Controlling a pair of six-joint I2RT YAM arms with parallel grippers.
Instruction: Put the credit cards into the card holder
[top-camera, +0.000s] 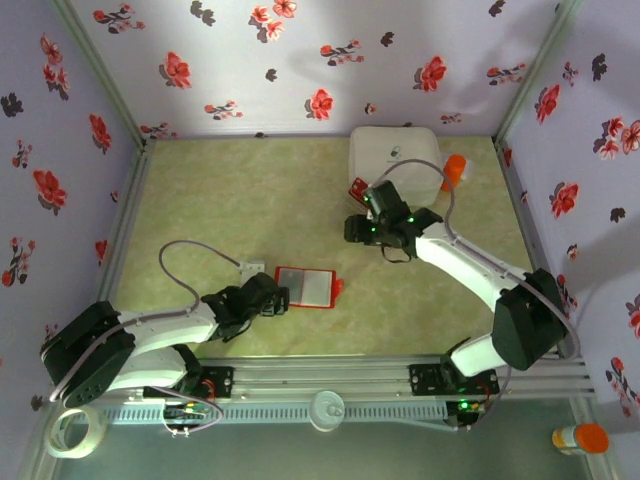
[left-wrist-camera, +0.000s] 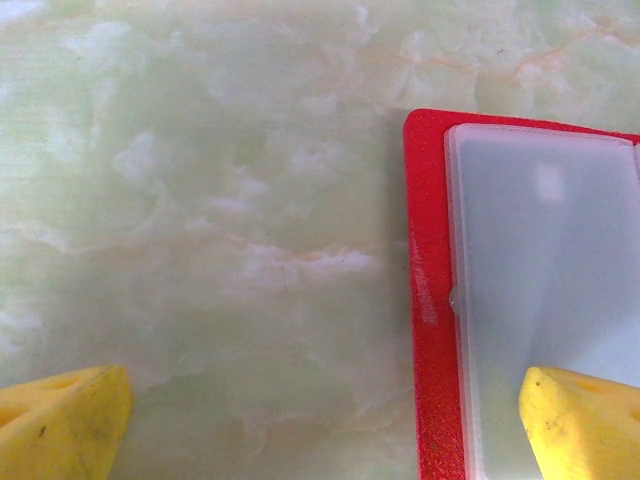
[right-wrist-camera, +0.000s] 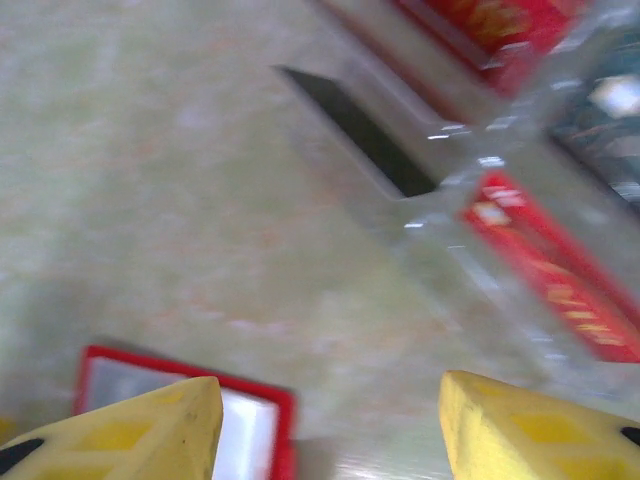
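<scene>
Pale green marbled table (top-camera: 250, 190), flowered paper walls on three sides. White square box (top-camera: 393, 158) at the far edge, right of centre, with an orange object (top-camera: 455, 170) against its right side. Right arm stretches from its base toward that box. The right gripper (right-wrist-camera: 330, 420) hangs over bare table on the box's near side, yellow fingers (right-wrist-camera: 150, 425) partway apart with nothing between them and nothing held. Left arm lies low along the near edge. The left gripper (left-wrist-camera: 320, 420) is spread wide and empty, one fingertip (left-wrist-camera: 585, 420) over the left margin of the card holder (left-wrist-camera: 430, 300), the other over bare table. The holder (top-camera: 303, 287) lies open and flat near the front middle of the table, red border around pale frosted pockets, just right of the left gripper. Clear plastic tray (right-wrist-camera: 440, 215) ahead of the right gripper, blurred in the wrist view. The credit cards (right-wrist-camera: 560, 270) sit in its compartments: one red with pale marks, another red (right-wrist-camera: 490, 25) further back, and a dark one (right-wrist-camera: 360, 130) to their left. Cannot tell the full count. Small white piece (top-camera: 252, 268) just beyond the left gripper. Tape roll (top-camera: 75, 430) and orange-capped bottle (top-camera: 580, 437) sit off the table at the near corners.
</scene>
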